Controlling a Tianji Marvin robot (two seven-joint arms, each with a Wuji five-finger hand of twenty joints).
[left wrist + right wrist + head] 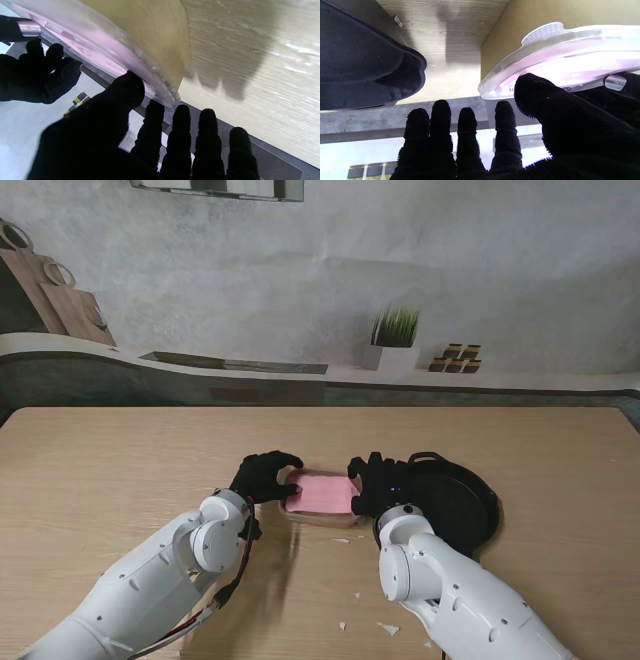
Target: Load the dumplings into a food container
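Note:
A brown food container with a clear, pink-tinted lid [322, 493] sits on the table between my two black-gloved hands. My left hand [265, 477] is at its left end. The thumb [125, 92] rests on the lid's rim [100, 50], and the other fingers stretch straight past it. My right hand [378, 480] is at the right end, with its thumb [535, 92] on the lid [570, 50] and its fingers extended and apart. Neither hand wraps around the box. No dumplings show; the lid hides the inside.
A black round tray [460, 500] lies just right of the container, partly under my right forearm, and its rim [415, 65] sits close to the box. Small white scraps [385, 628] lie on the table nearer to me. A potted plant [395, 330] stands on the far ledge.

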